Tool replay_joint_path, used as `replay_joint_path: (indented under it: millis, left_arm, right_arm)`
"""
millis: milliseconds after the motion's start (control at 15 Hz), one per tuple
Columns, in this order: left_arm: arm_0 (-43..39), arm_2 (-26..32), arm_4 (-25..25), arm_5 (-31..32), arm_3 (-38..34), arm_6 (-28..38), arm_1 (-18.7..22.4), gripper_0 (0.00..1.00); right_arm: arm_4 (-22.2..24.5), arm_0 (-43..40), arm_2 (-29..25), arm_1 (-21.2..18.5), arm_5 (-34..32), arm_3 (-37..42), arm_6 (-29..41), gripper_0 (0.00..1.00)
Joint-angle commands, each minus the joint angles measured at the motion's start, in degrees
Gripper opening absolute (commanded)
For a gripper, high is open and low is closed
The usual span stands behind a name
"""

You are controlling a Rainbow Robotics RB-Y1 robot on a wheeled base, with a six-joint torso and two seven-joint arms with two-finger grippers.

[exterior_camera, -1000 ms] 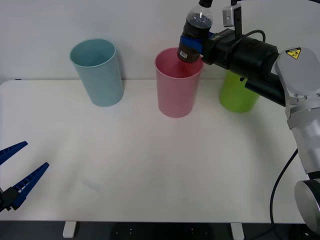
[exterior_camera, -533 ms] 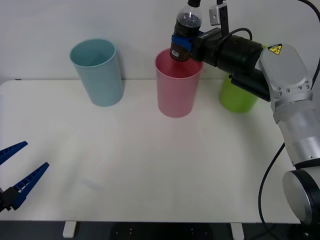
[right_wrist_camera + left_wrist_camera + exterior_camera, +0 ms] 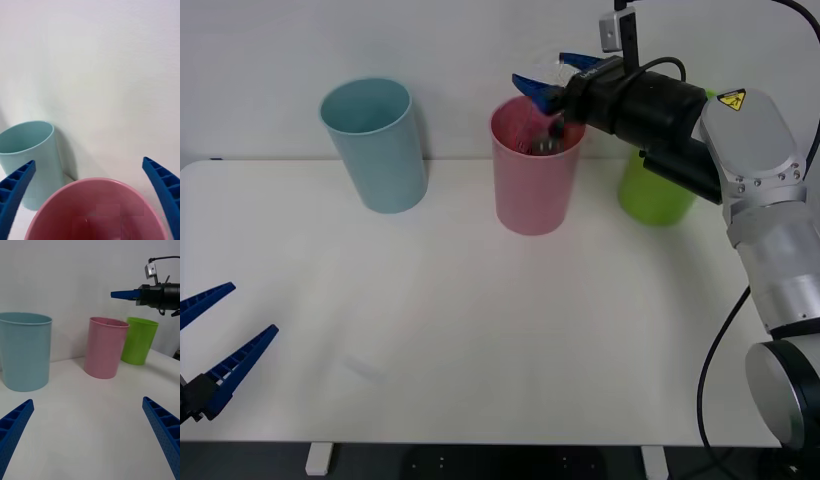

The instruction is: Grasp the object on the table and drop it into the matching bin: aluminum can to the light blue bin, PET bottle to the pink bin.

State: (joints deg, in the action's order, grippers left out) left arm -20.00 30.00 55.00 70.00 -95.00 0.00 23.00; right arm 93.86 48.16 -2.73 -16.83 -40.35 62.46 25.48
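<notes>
A: Start big. How is the table point(image 3: 480, 340) laid out around the pink bin point(image 3: 532, 180)?

B: The pink bin stands near the back edge of the table. The light blue bin point(image 3: 376, 145) is well off to one side of it, and a green bin point(image 3: 658, 195) is close on the other side, partly behind the right arm.

A: And the arms?

B: The right gripper point(image 3: 555, 78) hangs directly above the pink bin's rim. Half a second ago its jaws were clamped on the bottle there; now they are spread wide and hold nothing. The left gripper point(image 3: 215, 350) is parked far from the pink bin at the table's front corner, jaws also wide apart and empty.

A: So where is the bottle point(image 3: 546, 135)?

B: It has left the jaws. A dark blurred shape sits just inside the pink bin's mouth, under the right gripper, which I take for the bottle falling in. From the right wrist, the view looks down into the bin between the two spread fingers, and I cannot make the bottle out there.

A: Meaning?

B: The release went into the matching bin, so the task looks essentially done; pulling the arm back seems all that is left.
</notes>
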Motion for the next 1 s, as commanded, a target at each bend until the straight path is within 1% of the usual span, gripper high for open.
replay_joint_path:
  millis: [67,267,467,800,1000]
  left_arm:
    - [0.0,0.0,0.0,0.0,0.0,0.0,0.0,1.0]
    - [0.0,0.0,0.0,0.0,0.0,0.0,0.0,1.0]
    - [0.0,0.0,0.0,0.0,0.0,0.0,0.0,1.0]
    - [0.0,0.0,0.0,0.0,0.0,0.0,0.0,1.0]
    - [0.0,0.0,0.0,0.0,0.0,0.0,0.0,1.0]
  right_arm:
    - [-1.2,-0.9,-1.0,0.0,-0.1,0.4,-0.7,1.0]
    - [-1.2,-4.6,-2.2,-0.1,-0.1,5.3,-1.1,1.0]
    - [-1.2,-10.5,-2.8,-1.1,-0.2,12.6,-1.3,1.0]
    - [-4.2,-20.7,-3.0,-4.2,-0.2,22.5,-2.3,1.0]
    - [-5.3,-27.5,-4.5,-5.7,-1.4,28.4,-3.4,1.0]
